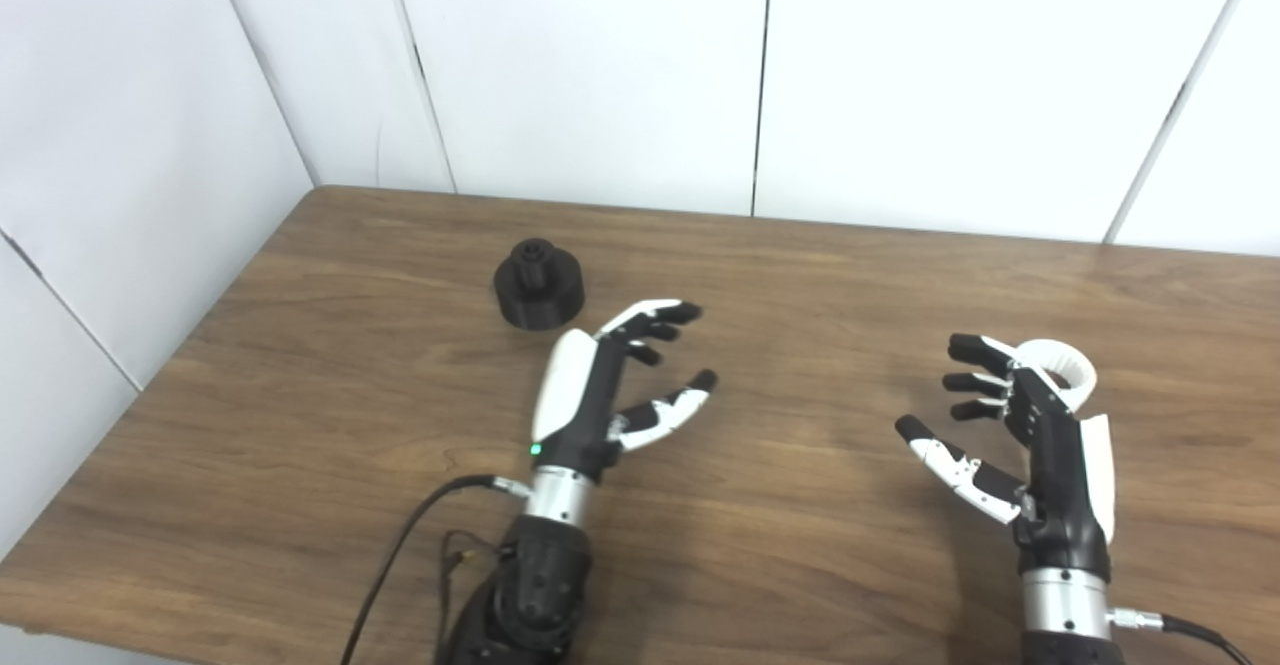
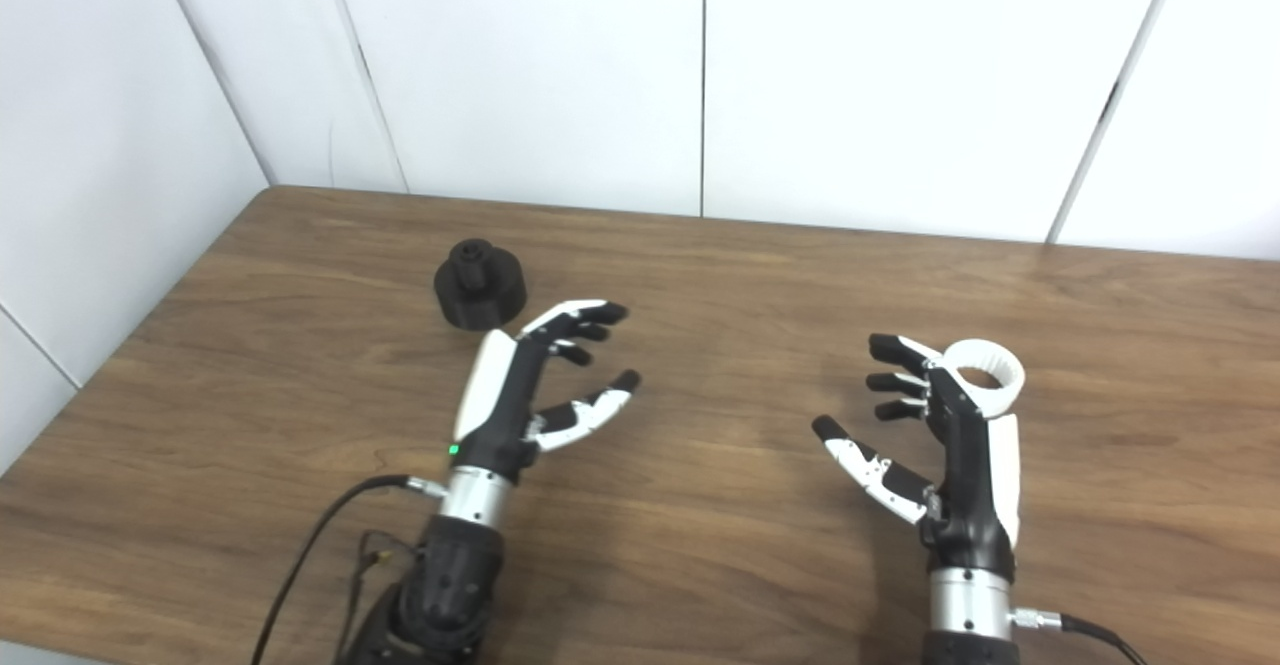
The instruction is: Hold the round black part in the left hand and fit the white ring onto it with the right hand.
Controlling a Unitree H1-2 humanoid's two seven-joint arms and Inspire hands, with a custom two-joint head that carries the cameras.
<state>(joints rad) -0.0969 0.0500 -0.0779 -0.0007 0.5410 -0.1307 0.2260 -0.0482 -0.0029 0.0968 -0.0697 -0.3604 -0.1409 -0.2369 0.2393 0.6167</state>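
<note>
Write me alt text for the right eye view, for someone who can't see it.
Two robot hands hover open over a wooden table, holding nothing. The left hand is just right of a round black part standing on the table; the right hand is in front of a white ring lying on the table and partly hides it. White wall panels stand behind.

The round black part [image 1: 538, 283] stands upright on the desk [image 1: 800, 275] toward the far left corner: a wide, squat disc with a narrower round stub rising from the middle of its top. Nothing touches it. The white ring [image 2: 985, 378] lies flat on the desk well apart from it, over on the right side, its hole facing up and fine ribbing showing on its inner wall; its near left edge is hidden
</note>
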